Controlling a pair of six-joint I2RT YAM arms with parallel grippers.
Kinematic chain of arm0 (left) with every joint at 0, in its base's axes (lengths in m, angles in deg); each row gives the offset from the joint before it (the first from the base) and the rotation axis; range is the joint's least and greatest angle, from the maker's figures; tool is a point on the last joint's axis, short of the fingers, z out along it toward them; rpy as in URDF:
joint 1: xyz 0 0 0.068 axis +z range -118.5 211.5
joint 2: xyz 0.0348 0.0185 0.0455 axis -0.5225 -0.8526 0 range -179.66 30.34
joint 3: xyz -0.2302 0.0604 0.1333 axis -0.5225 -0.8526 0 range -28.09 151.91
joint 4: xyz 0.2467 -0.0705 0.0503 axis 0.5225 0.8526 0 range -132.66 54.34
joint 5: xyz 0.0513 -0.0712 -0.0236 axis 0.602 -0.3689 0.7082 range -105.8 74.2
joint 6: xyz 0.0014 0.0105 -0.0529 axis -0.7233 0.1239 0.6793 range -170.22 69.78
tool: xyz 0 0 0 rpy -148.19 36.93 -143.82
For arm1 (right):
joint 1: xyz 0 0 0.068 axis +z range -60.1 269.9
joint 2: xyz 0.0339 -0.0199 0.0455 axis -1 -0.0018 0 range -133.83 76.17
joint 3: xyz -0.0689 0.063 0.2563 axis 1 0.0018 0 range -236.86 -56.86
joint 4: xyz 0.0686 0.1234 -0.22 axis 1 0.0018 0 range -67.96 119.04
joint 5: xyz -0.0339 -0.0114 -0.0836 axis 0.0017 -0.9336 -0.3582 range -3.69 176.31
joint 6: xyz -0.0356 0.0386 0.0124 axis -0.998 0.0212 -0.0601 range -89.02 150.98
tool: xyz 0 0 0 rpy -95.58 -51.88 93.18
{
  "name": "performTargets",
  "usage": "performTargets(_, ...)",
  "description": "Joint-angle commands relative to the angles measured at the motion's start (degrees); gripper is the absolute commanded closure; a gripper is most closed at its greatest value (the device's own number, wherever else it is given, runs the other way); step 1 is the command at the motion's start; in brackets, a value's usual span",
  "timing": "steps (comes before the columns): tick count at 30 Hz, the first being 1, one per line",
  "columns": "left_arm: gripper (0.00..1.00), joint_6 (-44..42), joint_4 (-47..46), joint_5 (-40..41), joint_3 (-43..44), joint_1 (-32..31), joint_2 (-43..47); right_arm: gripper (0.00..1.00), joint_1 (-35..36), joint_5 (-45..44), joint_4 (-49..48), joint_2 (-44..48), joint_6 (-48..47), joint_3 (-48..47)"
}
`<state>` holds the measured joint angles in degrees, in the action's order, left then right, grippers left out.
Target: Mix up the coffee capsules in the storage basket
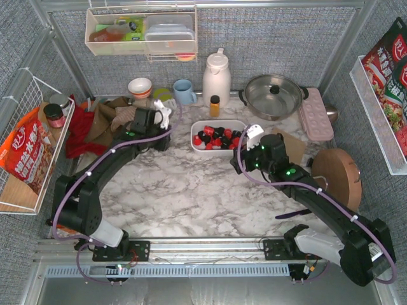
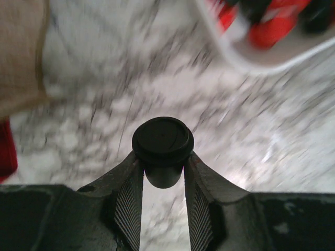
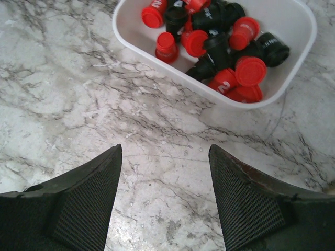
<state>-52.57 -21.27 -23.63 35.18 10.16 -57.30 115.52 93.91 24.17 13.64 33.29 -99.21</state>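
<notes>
Pinching a single black capsule between its ribbed fingers, the left gripper has its jaws pressed in on the pod's body just under the wide rim. The flat lid faces the wrist camera, and everything behind it is blurred, so only veined marble, some tan cloth and a bit of red at the left edge, and a corner of white plastic with red shapes in it can be made out up in the top right. From the top camera, that gripper sits over the marble table just left of the storage basket, with a heap of red and tan cloth close on its other side. The basket itself, white and shallow, lies toward the back middle of the table, between the two grippers, right in front of a small amber bottle and a tall white jug. Inside it the coffee capsules are a proper jumble, red and black thrown in together, some lid up, some tipped on their sides, spread from one end to the other with only small patches of white floor showing. Over on the other side, the right gripper is spread wide with nothing between its textured fingers, hanging over bare marble just beside the basket's near right corner, not touching it. Further right lie a pink moulded tray and a round wooden board.
</notes>
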Motion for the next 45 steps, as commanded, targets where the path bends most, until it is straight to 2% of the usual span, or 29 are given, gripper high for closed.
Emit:
performTargets(1, 0.74, 7.48, -10.71, -4.75, 5.73, -3.07, -0.87, 0.29, -0.06, -5.27, -2.57, 1.0, 0.95, 1.58)
performTargets(6, 0.71, 8.85, -16.12, -5.8, 12.97, -8.38, -7.55, 0.29, -0.94, -11.79, -4.42, 3.11, 2.48, 4.01)
performTargets(11, 0.61, 8.96, -15.46, -1.49, 20.57, -12.05, -17.82, 0.28, -2.44, -16.08, -6.8, 5.02, 4.11, 6.42)
performTargets(15, 0.44, 11.45, -17.66, 1.65, 22.51, -12.77, -23.08, 0.24, -4.1, -17.42, -7.37, 3.39, 5.93, 7.01)
performTargets(19, 0.29, 13.83, -23.57, 3.66, 19.24, -12.76, -22.47, 0.16, -6.11, -19.86, -8.24, 2.52, 8.23, 8.04)
performTargets(20, 0.07, 14.08, -25.07, 3.52, 18.22, -12.76, -21.79, 0.14, -6.69, -21.0, -9.0, 2.8, 8.91, 8.7)
performTargets(21, 0.02, 14.31, -26.41, 3.37, 17.11, -12.76, -20.78, 0.11, -7.24, -22.47, -9.79, 3.22, 9.47, 9.51)
performTargets(23, 0.01, 14.64, -29.69, 4.25, 13.59, -12.85, -17.55, 0.02, -8.27, -26.98, -11.4, 4.34, 10.28, 11.34)
performTargets(26, 0.01, 14.09, -38.55, 10.31, 4.06, -12.84, -9.2, 0.01, -9.83, -33.66, -16.55, 5.28, 8.4, 15.41)
performTargets(31, 0.01, 10.01, -59.79, 28.99, -22.08, -12.76, 9.16, 0.01, -12.18, -34.19, -34.92, 1.08, 1.82, 25.07)
performTargets(34, 0.01, 2.07, -70.31, 40.41, -34.6, -12.77, 17.33, 0.01, -14.44, -32.28, -38.56, -5.3, 3.88, 25.07)
performTargets(35, 0.01, -0.87, -74.04, 43.99, -38.49, -12.77, 19.29, 0.01, -15.32, -32.03, -43.72, -8.27, 4.49, 25.61)
performTargets(36, 0.01, -3.71, -77.19, 47.39, -41.83, -12.68, 20.82, 0.01, -15.65, -32.91, -44.81, -11.03, 4.53, 24.8)
performTargets(37, 0.01, -6.4, -80.29, 50.27, -44.72, -12.65, 22.04, 0.01, -15.88, -32.98, -37.27, -10.8, 5.58, 21.76)
performTargets(39, 0.01, -10.83, -84.4, 53.5, -49.5, -12.3, 24.08, 0.01, -17.29, -31.4, -37.75, -13.54, 5.68, 19.94)
performTargets(41, 0.01, -12.48, -85.32, 55.0, -52.95, -10.88, 25.7, 0.01, -18.2, -30.94, -31.13, -14.43, 6.29, 16.4)
performTargets(43, 0.01, -10.9, -84.63, 55.98, -55.69, -8.78, 26.85, 0.01, -18.65, -29.85, -33.16, -15.93, 3.64, 15.99)
performTargets(45, 0.01, -5.83, -83.59, 56.01, -58.64, -5.85, 27.48, 0.01, -18.76, -28.34, -34.65, -16.64, 1.41, 15.9)
